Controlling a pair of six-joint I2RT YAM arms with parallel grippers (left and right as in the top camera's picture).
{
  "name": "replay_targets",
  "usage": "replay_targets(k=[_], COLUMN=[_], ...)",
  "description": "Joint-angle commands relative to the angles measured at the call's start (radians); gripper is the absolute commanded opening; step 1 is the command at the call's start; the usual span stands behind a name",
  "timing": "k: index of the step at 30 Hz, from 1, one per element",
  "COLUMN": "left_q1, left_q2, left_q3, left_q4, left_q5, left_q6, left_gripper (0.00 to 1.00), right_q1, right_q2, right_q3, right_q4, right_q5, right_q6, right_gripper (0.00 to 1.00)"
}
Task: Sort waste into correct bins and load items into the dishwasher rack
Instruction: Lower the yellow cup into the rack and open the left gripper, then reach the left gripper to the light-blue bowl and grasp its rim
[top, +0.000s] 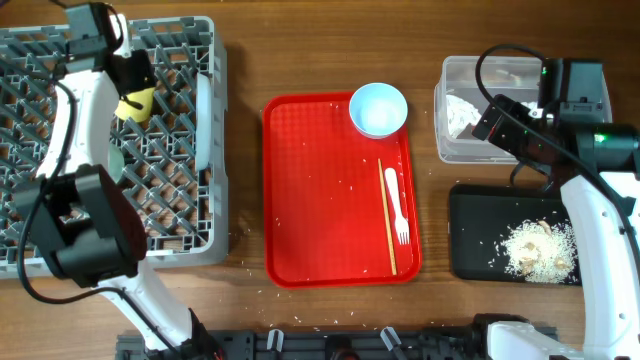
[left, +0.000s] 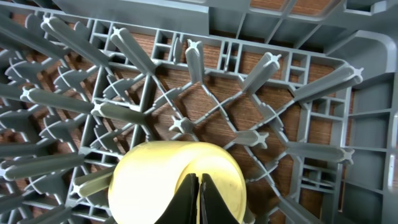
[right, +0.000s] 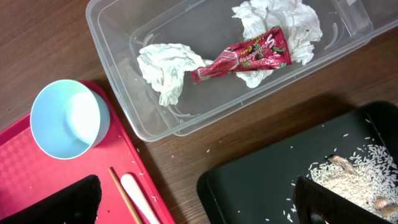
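My left gripper (top: 131, 88) is shut against the small yellow cup (top: 135, 104), which rests in the grey dishwasher rack (top: 170, 215). In the left wrist view the shut jaws (left: 199, 198) are against the cup (left: 155, 180), which sits among the rack's pegs (left: 193, 59). My right gripper (top: 497, 122) is open and empty (right: 199, 205), above the clear tub (right: 118, 43). That tub holds white tissues (right: 165, 65) and the red wrapper (right: 242, 56). The black tray (top: 480, 235) holds rice scraps (top: 535, 250). A blue-green bowl (top: 378, 108), a chopstick (top: 386, 215) and a white fork (top: 396, 205) lie on the red serving tray.
The red serving tray (top: 320, 190) sits in the middle of the wooden table, sprinkled with rice grains. Loose grains also lie on the table by its front edge. The rack fills the left side. The plate and the second bowl cannot be made out clearly.
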Motion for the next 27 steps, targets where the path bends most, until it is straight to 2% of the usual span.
replay_targets(k=[1,4,11,18,20,24,27], left_q1=[0.059,0.082,0.142,0.151,0.151,0.145,0.104], left_q2=[0.006,-0.008,-0.029,-0.084,-0.115,-0.200,-0.259], left_q3=[-0.001,-0.001,-0.001,-0.001,-0.001,-0.001,-0.001], left_q4=[-0.033,-0.045,-0.105,-0.098,-0.087,-0.049,-0.062], left_q5=[-0.031,-0.031,-0.031,-0.014,0.077,0.417,0.541], left_q6=[-0.048,-0.136,-0.144,-0.183,-0.226,-0.247,-0.247], left_gripper=[0.04,0.04,0.04,0.04,0.04,0.04,0.06], right_q1=[-0.004,-0.004,-0.004,-0.004,-0.004,-0.004,-0.004], right_q2=[-0.010,-0.010,-0.010,-0.010,-0.010,-0.010,-0.010], right_q3=[0.012,0.012,0.012,0.012,0.012,0.012,0.012], right_q4=[0.002,0.002,0.002,0.002,0.002,0.002,0.002], right_q5=[0.002,0.002,0.002,0.002,0.002,0.002,0.002], right_q6=[-0.013,-0.013,-0.013,-0.013,-0.013,-0.013,-0.013], right_gripper=[1.00,1.00,1.00,1.00,1.00,1.00,1.00])
